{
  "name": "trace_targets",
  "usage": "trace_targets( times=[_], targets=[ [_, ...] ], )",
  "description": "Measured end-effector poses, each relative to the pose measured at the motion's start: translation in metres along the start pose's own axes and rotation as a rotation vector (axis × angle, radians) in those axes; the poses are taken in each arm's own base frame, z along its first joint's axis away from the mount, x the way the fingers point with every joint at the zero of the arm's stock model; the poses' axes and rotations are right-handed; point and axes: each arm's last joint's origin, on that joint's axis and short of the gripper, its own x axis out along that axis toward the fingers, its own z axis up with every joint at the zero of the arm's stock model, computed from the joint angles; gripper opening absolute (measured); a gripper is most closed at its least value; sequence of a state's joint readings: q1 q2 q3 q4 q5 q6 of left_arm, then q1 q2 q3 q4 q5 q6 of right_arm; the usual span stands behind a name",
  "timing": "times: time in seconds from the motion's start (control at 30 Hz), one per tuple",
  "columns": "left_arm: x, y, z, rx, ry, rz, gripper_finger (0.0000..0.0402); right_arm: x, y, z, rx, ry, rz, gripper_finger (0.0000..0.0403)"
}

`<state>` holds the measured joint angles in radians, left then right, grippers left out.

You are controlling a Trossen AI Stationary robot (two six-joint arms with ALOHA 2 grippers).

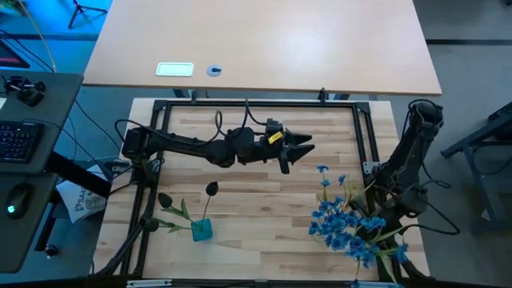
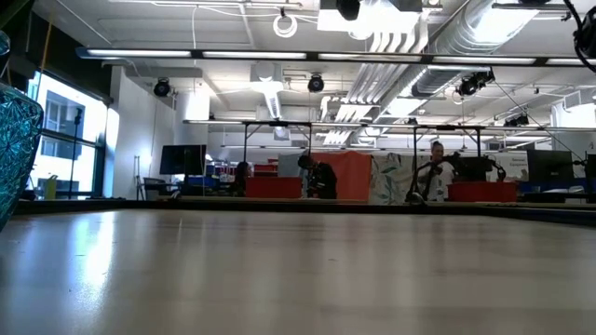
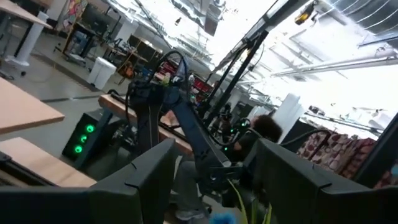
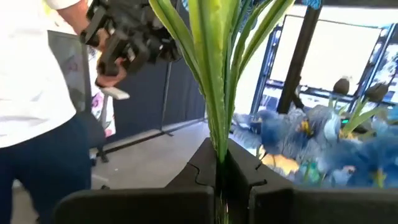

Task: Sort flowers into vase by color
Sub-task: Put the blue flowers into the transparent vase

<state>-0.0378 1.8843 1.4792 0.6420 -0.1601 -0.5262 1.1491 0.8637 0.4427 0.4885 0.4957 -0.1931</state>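
A dark-budded flower (image 1: 211, 189) stands with its stem in a small teal vase (image 1: 202, 231) near the table's front left, leaves spread beside it. Sprigs of blue blossoms (image 1: 340, 224) crowd the front right corner. My right gripper (image 1: 374, 226) is held high among them, shut on a green leafy stem (image 4: 214, 93). My left gripper (image 1: 298, 154) hovers open over the table's middle, holding nothing; its wrist view looks between its fingers (image 3: 211, 180) toward the right arm. The low view shows a teal glass vase (image 2: 14, 140) at its left edge. My right gripper (image 4: 219, 180) pinches the green stem's lower part (image 4: 217, 158) between its two shut fingers. The stem and its long leaves rise straight out past the fingertips. The stem's top runs out of the wrist picture. In the high view the blossoms hide the contact.
A black metal frame (image 1: 256, 104) rings the wooden table. Bare wood lies between the teal vase and the blue blossoms. A person in a white top (image 4: 37, 74) stands beyond the table in the right wrist view.
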Motion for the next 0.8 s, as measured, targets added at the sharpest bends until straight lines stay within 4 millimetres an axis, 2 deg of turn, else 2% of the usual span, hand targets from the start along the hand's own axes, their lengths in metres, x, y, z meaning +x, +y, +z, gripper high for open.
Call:
trace_targets(
  times=[0.1,0.3,0.57,0.8],
  targets=[
    [-0.001,-0.006,-0.011,0.038,0.032,0.013,0.0209,0.006,-0.001,-0.001,-0.024,-0.012,-0.018,0.0],
    [0.001,-0.012,-0.046,0.089,0.077,0.059,0.0209,0.014,-0.005,-0.004,-0.045,-0.02,-0.059,0.0],
    [0.004,-0.002,-0.09,0.106,0.15,0.091,0.0209,0.016,-0.01,-0.006,-0.046,-0.016,-0.054,0.0],
    [0.005,0.01,-0.118,0.086,0.201,0.115,0.0209,0.018,-0.013,-0.012,-0.037,0.034,-0.066,0.0]
  ],
)
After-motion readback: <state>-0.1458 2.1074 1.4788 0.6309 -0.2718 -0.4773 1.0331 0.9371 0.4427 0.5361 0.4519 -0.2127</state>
